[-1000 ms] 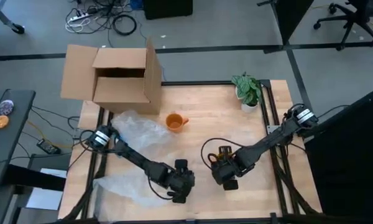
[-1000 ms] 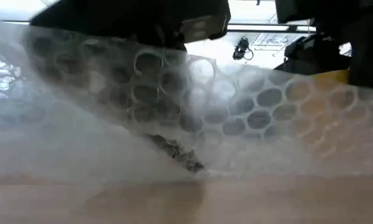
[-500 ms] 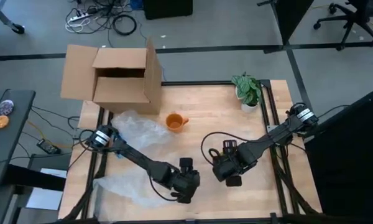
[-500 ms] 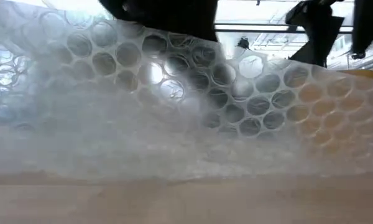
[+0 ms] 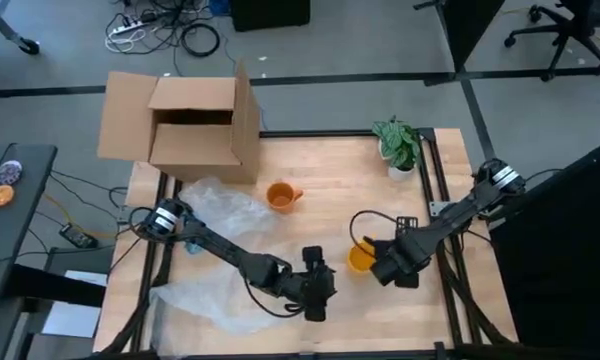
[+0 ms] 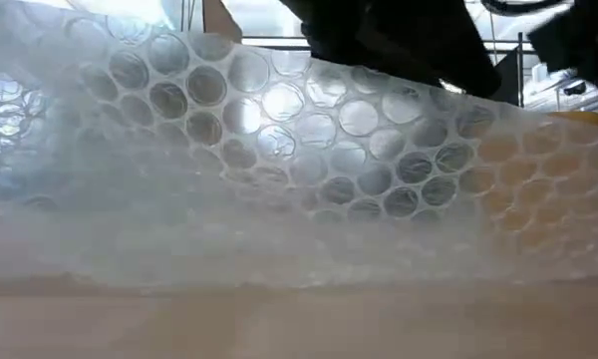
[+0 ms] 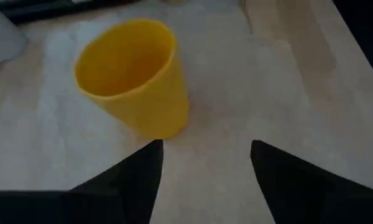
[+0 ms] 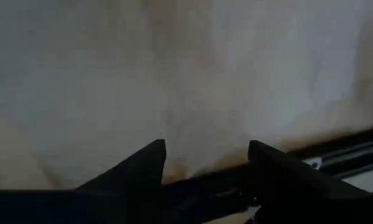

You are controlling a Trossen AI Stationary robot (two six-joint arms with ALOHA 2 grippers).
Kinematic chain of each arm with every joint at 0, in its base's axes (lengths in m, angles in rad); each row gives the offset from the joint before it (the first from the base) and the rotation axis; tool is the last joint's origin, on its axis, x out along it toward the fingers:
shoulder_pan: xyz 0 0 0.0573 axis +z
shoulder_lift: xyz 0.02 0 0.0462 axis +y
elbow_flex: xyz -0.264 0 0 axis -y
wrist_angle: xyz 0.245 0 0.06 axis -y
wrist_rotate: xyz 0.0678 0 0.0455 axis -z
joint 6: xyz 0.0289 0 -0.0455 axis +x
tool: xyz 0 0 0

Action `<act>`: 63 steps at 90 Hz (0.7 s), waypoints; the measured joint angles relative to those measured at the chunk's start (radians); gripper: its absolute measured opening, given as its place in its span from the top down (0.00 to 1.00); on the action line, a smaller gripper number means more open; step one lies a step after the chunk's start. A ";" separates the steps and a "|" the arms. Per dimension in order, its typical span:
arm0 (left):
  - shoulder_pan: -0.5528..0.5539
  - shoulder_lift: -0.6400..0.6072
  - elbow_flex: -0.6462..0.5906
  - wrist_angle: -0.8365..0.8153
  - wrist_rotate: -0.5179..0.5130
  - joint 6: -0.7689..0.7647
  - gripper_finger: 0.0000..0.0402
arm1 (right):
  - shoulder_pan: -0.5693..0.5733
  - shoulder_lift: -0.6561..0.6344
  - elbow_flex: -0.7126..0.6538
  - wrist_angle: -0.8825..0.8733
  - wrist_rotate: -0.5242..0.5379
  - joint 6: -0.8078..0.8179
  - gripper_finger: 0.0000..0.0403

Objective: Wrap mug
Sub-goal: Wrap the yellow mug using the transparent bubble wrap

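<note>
A yellow cup (image 5: 359,258) stood upright and empty near the middle of the worktop (image 5: 330,185), between the two grippers. The left gripper (image 7: 205,163) faced it with fingers spread wide, holding nothing. The right gripper (image 5: 388,270) sat just beside the cup, also spread and empty. An orange mug (image 5: 281,196) stood farther back, beside crumpled bubble wrap (image 5: 220,210). More bubble wrap (image 6: 279,170) lay along the front edge. An open cardboard box (image 5: 192,125) sat at the back left corner, a potted plant (image 5: 399,146) at the back right, with bare wood between.
</note>
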 joint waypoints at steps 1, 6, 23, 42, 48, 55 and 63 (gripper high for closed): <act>0.000 0.001 0.000 0.001 -0.004 0.000 0.43 | 0.000 -0.003 -0.004 0.005 -0.004 0.005 0.49; 0.001 0.004 0.000 0.007 -0.016 0.000 0.43 | 0.001 -0.019 -0.012 0.048 -0.032 0.021 0.51; 0.006 0.023 -0.028 0.097 -0.035 -0.012 0.43 | 0.023 -0.037 0.069 0.166 -0.020 -0.006 0.54; 0.007 0.084 -0.044 0.145 -0.036 -0.071 0.43 | 0.009 -0.022 0.084 0.429 0.027 -0.179 0.57; 0.007 0.091 -0.044 0.142 -0.035 -0.074 0.43 | -0.008 0.014 0.079 0.434 0.025 -0.203 0.57; 0.010 0.091 -0.044 0.124 -0.035 -0.079 0.43 | -0.028 0.065 0.077 0.434 0.027 -0.239 0.57; 0.010 0.089 -0.043 0.086 -0.035 -0.078 0.43 | -0.045 0.134 0.078 0.441 0.019 -0.261 0.58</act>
